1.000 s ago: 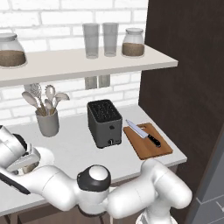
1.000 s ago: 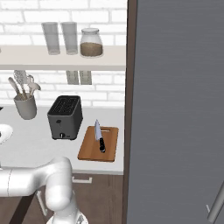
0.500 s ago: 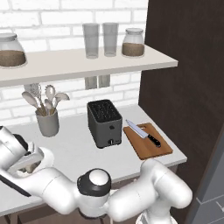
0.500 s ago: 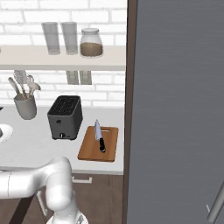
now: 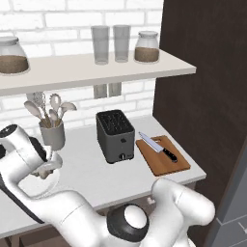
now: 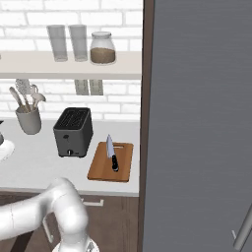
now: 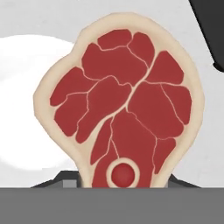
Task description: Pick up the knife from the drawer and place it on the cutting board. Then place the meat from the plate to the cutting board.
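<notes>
Pincer (image 7: 122, 186) closed on the meat (image 7: 120, 103), finger tips mostly hidden under the slab's narrow lower end. Meat fills the hand view straight ahead of the pincer, over the white plate (image 7: 22, 100) showing behind its left edge. Well off to the pincer's right on the table (image 5: 91, 171): one black toaster (image 5: 115, 136), then one cutting board (image 5: 162, 155) with one knife (image 5: 157, 146) lying diagonally on it. One grey utensil cup (image 5: 51, 134) near the wrist. On the shelf (image 5: 87, 70) above: two glasses (image 5: 111, 43), two jars (image 5: 146, 47).
</notes>
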You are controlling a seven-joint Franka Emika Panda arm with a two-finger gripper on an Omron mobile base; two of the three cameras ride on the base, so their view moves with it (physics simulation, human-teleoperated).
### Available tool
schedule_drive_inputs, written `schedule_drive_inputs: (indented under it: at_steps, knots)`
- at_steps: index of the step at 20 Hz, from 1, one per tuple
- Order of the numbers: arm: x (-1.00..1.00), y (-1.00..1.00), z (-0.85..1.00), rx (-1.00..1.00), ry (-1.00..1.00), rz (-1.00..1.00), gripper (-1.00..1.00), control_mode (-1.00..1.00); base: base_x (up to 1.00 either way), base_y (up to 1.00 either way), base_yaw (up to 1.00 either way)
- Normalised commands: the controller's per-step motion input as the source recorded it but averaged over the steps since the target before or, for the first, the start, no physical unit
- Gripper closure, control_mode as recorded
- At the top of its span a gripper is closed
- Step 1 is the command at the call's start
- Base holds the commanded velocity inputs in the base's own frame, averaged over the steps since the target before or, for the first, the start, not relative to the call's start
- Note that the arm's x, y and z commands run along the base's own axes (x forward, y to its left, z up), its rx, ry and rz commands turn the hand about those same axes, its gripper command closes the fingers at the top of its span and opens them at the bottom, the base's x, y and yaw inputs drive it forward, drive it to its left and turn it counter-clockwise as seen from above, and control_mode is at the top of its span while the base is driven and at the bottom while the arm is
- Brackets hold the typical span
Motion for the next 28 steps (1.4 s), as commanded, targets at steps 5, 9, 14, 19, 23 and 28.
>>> schedule_drive_inputs:
  at_steps: [5,9,14,19,23,28]
  knots:
    - [-0.49,-1.0,0.7,0.12,-0.2,-0.14,1.0,-1.0,0.0,0.0,0.0]
    - [-0.26,-1.0,0.45,0.05,-0.12,-0.13,1.0,-1.0,0.0,0.0,0.0]
    - [-0.01,-1.0,0.56,0.07,-0.01,-0.19,1.0,-1.0,0.0,0.0,0.0]
    - [0.0,-1.0,0.65,0.08,0.03,-0.22,1.0,-1.0,0.0,0.0,0.0]
    - [0.0,-1.0,0.37,0.06,0.15,-0.21,1.0,-1.0,0.0,0.0,0.0]
    - [0.0,-1.0,0.01,0.09,0.26,-0.14,1.0,-1.0,0.0,0.0,0.0]
